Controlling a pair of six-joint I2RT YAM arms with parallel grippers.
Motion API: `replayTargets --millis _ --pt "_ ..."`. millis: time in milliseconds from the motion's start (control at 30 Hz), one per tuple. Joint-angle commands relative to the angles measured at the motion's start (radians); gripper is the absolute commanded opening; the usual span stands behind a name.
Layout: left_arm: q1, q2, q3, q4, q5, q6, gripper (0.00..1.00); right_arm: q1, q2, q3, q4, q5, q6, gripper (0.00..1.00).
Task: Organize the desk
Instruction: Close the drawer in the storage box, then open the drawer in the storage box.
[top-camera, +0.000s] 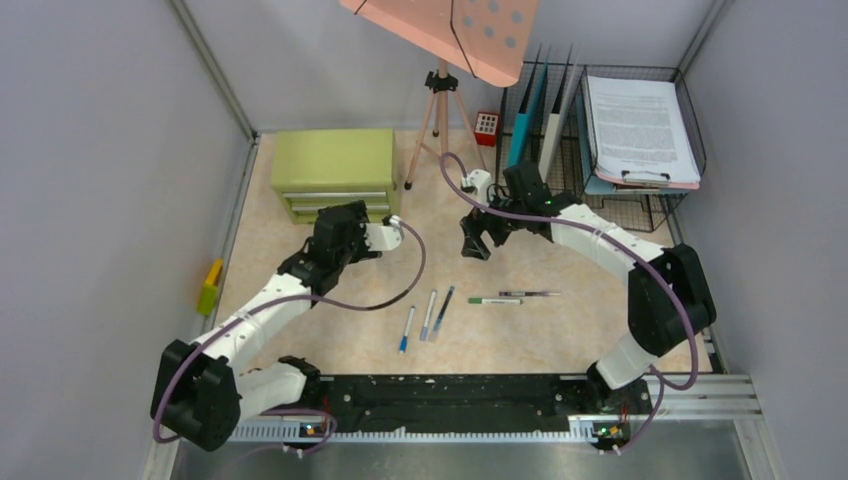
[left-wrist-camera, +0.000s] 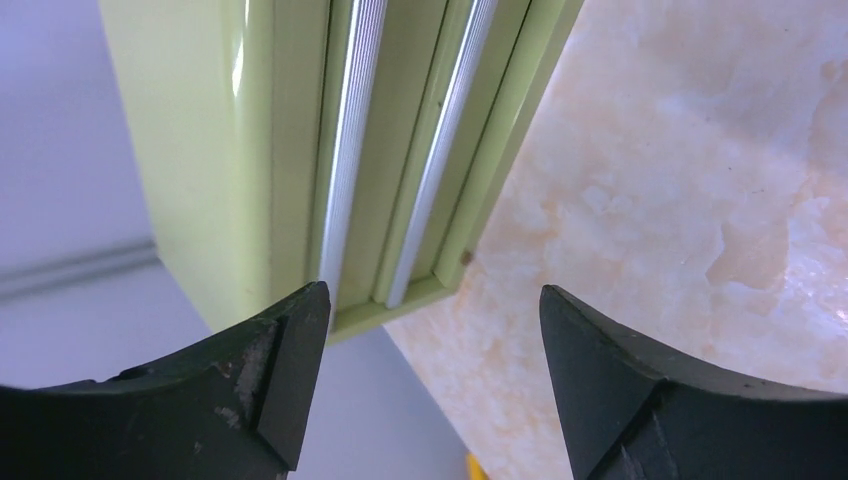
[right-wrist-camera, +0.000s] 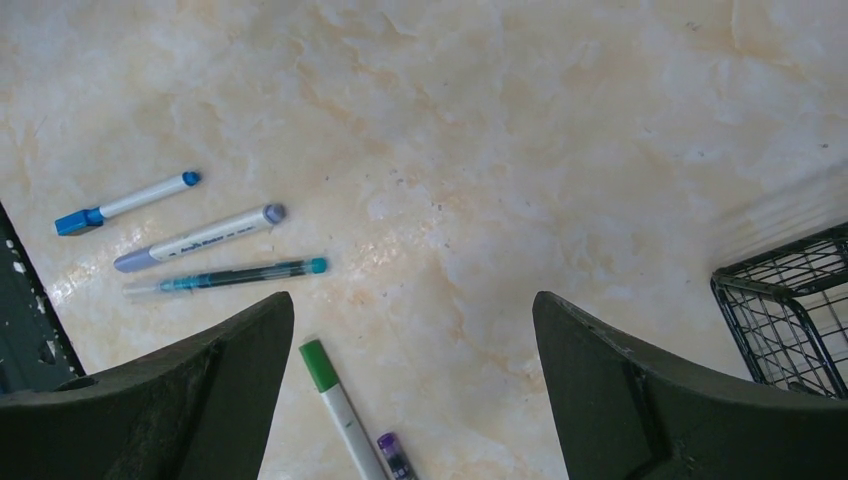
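My left gripper (left-wrist-camera: 430, 325) is wide open and holds nothing. It hangs over the desk (left-wrist-camera: 700, 200), which lies under it and spreads to one side. The cabinet (left-wrist-camera: 380, 150) stands just in front of it, its drawer fronts facing the jaws. One finger (left-wrist-camera: 270, 370) is near the cabinet's lower corner, but I cannot tell if it touches.

My right gripper (right-wrist-camera: 410, 320) is also wide open and empty, above the desk. Between its fingers, close to one of them, lies a green marker (right-wrist-camera: 335, 395), with a purple pen (right-wrist-camera: 395, 455) just beside it. Farther out on that same side, three lie nearly parallel: a blue marker (right-wrist-camera: 125, 203), a grey marker (right-wrist-camera: 200, 238) and a teal pen (right-wrist-camera: 225, 276). On the other side stands a wire tray (right-wrist-camera: 790, 320), apart from the finger.
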Motion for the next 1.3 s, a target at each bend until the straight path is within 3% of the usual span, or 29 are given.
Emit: replayTargets --millis 0,300,600,733,933,1267 --pt "-0.064 -0.014 -0.074 0.161 -0.108 0.196 0.81 0.002 -0.060 -0.002 0.052 -0.042 -0.005 0.88" --pt "-0.082 0.204 -0.282 0.756 -0.146 0.296 0.75 -0.028 -0.142 -0.060 0.075 -0.097 -0.009 0.88" --pt "-0.081 0.312 -0.277 0.848 -0.177 0.358 0.73 -0.049 -0.086 -0.016 0.038 -0.145 0.000 0.88" --pt "-0.081 0.334 -0.268 0.853 -0.204 0.344 0.72 -0.037 0.000 0.135 -0.054 -0.182 0.018 0.87" --pt "-0.047 0.323 -0.321 0.941 -0.164 0.366 0.71 0.034 0.168 0.386 -0.080 -0.076 0.063 0.87" --pt "0.012 0.503 -0.315 1.230 -0.177 0.374 0.72 0.084 0.492 0.910 -0.169 -0.088 0.218 0.87"
